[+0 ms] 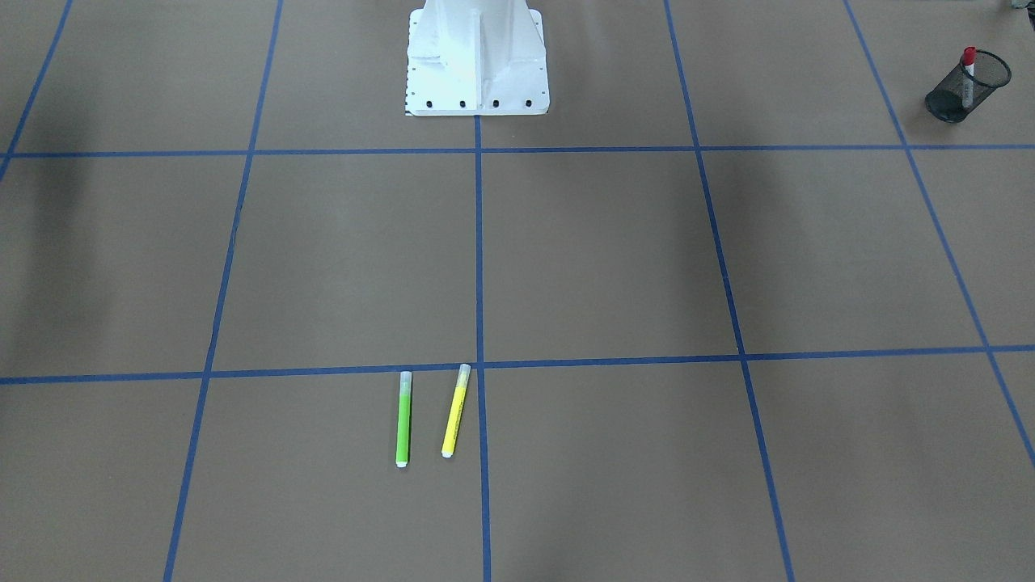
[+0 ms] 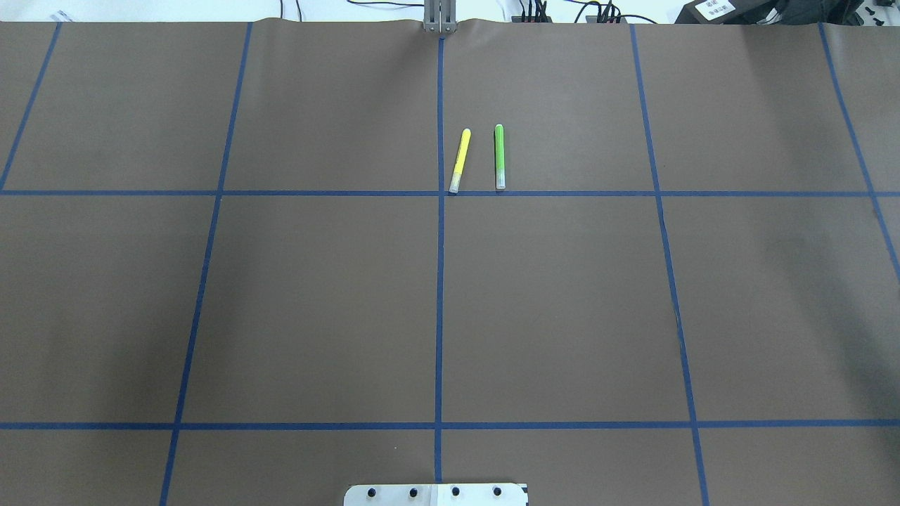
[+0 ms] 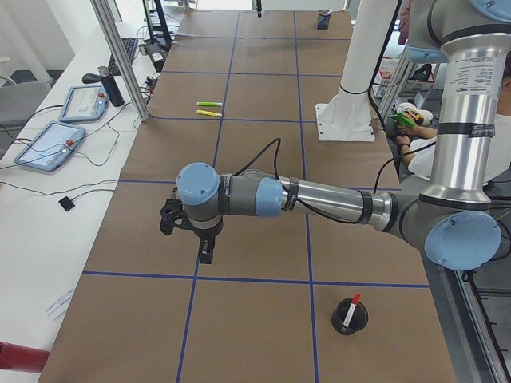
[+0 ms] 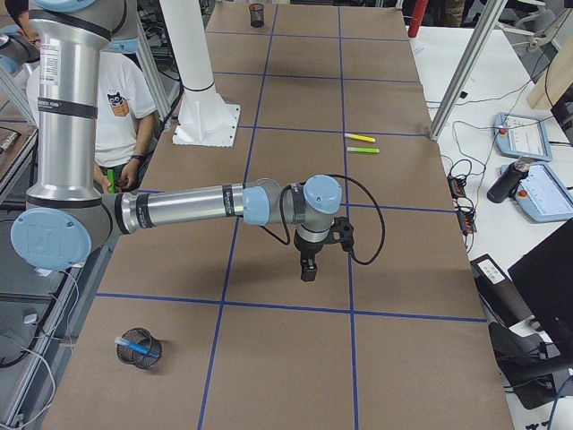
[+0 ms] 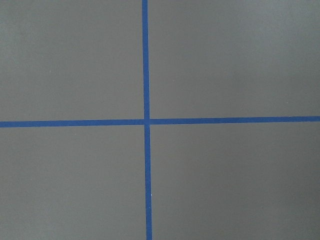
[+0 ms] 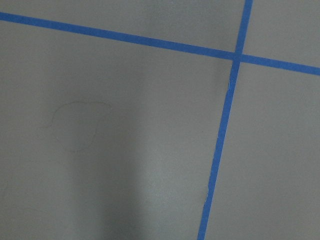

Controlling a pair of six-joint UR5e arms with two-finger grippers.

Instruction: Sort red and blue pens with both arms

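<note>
The red pen (image 1: pixel 968 69) stands in a black mesh cup (image 1: pixel 970 93) near the table's corner on my left side; the exterior left view shows the same red pen (image 3: pixel 352 306) in that cup (image 3: pixel 349 321). The blue pen (image 4: pixel 134 343) lies tilted in a second mesh cup (image 4: pixel 139 351) on my right side. My left gripper (image 3: pixel 206 254) hangs high over bare paper, well away from the red pen's cup. My right gripper (image 4: pixel 308 271) hovers likewise over the paper. Neither shows in any view but the side ones, so I cannot tell open from shut. Both wrist views show only paper and blue tape.
A green marker (image 2: pixel 499 156) and a yellow marker (image 2: pixel 459 160) lie side by side at the table's far middle. The white pedestal (image 1: pixel 477 61) stands at the robot's edge. A person in a white T-shirt (image 4: pixel 125 98) sits beside the table. Tablets and cables line the operators' bench (image 3: pixel 48 144).
</note>
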